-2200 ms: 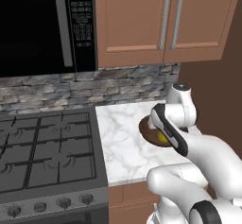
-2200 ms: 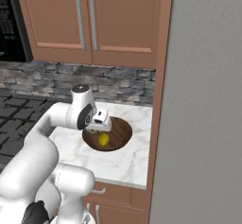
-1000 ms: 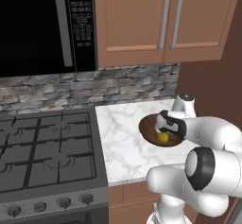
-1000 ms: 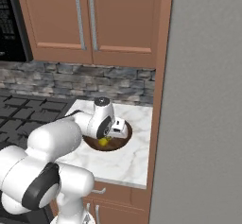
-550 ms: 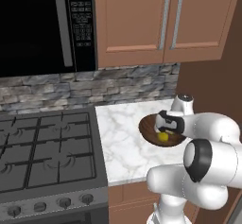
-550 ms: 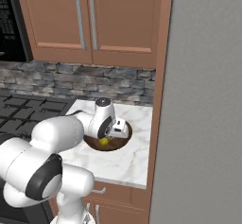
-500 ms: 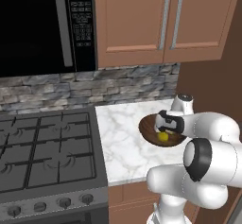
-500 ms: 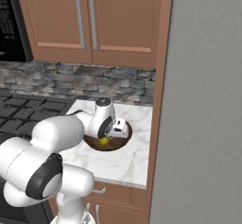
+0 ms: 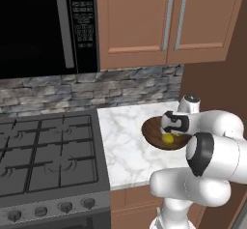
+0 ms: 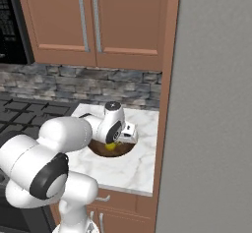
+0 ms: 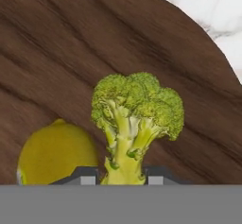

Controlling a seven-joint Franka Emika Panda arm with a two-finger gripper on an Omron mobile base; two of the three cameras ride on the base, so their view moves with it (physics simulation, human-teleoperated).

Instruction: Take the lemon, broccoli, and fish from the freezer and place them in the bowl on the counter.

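The lemon lies inside the bowl, resting on the dark wood grain, so the first of the three items counts as delivered. The bowl stands on the counter near its right edge, close beside the tall grey freezer, whose door looks closed from the right base view.

The tool is clenched on the broccoli: the pale stalk runs down between the two dark tips and the green crown stands out beyond them, directly over the bowl's inside and just beside the lemon. Whether the floret touches the wood yet cannot be told from the hand view; it is at least very low over the bowl. In the base views the white hand sits over the bowl with the yellow lemon showing beneath it.

As a judgement, the second item is at the point of delivery but not yet let go. What is left: release the broccoli into the bowl, lift clear without knocking the lemon, then go back to the freezer, open it, take the fish and bring it here. So roughly half the work appears done, with one full fetch to come.
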